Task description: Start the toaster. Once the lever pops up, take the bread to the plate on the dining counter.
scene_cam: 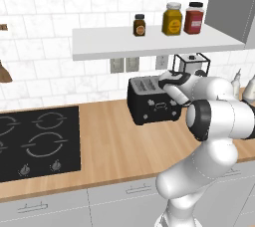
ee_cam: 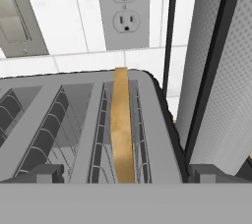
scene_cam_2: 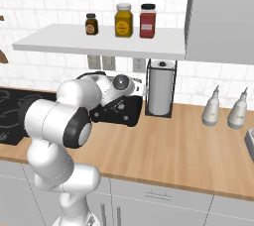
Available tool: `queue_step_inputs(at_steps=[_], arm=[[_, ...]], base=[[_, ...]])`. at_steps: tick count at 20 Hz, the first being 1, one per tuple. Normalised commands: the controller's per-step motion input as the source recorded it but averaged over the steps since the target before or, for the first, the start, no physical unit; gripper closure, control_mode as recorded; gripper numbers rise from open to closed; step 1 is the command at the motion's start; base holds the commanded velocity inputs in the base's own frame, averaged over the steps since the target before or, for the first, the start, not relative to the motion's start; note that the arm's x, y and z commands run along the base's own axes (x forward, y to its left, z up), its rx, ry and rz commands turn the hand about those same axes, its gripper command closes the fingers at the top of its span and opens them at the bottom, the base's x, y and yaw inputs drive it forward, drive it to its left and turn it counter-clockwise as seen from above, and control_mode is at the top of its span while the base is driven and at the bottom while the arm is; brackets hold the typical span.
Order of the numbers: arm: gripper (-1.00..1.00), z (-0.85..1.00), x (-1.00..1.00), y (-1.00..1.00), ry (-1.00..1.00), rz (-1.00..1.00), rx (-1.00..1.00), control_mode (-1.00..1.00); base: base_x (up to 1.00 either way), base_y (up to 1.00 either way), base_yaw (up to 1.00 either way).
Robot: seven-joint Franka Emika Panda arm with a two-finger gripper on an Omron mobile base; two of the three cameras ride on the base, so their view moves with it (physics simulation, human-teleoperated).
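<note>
- Gripper (ee_cam: 126, 176) open, poised over toaster (scene_cam: 152, 100), straddling bread (ee_cam: 122, 129) upright in right-hand slot.
- Paper towel roll (scene_cam_2: 159, 93) just beside toaster; wall socket (ee_cam: 125, 9) behind.
- Shelf jars' (scene_cam_2: 123, 20) labels unreadable.

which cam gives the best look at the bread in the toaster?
The hand view: the bread stands on edge in one slot of the toaster, seen close from above. The left base view shows the toaster's front and top slots, but no slice can be made out. In the right base view the arm covers most of the toaster.
</note>
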Motion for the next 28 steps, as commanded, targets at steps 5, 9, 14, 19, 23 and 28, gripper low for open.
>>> queue_step_inputs(at_steps=[5, 9, 14, 19, 23, 28], arm=[[-1.00, 0.00, 0.00, 0.00, 0.00, 0.00, 0.00, -1.00], [-1.00, 0.00, 0.00, 0.00, 0.00, 0.00, 0.00, -1.00], [-1.00, 0.00, 0.00, 0.00, 0.00, 0.00, 0.00, -1.00], [-1.00, 0.00, 0.00, 0.00, 0.00, 0.00, 0.00, -1.00], [-1.00, 0.00, 0.00, 0.00, 0.00, 0.00, 0.00, -1.00], [-1.00, 0.00, 0.00, 0.00, 0.00, 0.00, 0.00, -1.00]], base=[[0.00, 0.00, 0.00], [0.00, 0.00, 0.00], [0.00, 0.00, 0.00], [0.00, 0.00, 0.00], [0.00, 0.00, 0.00], [0.00, 0.00, 0.00]])
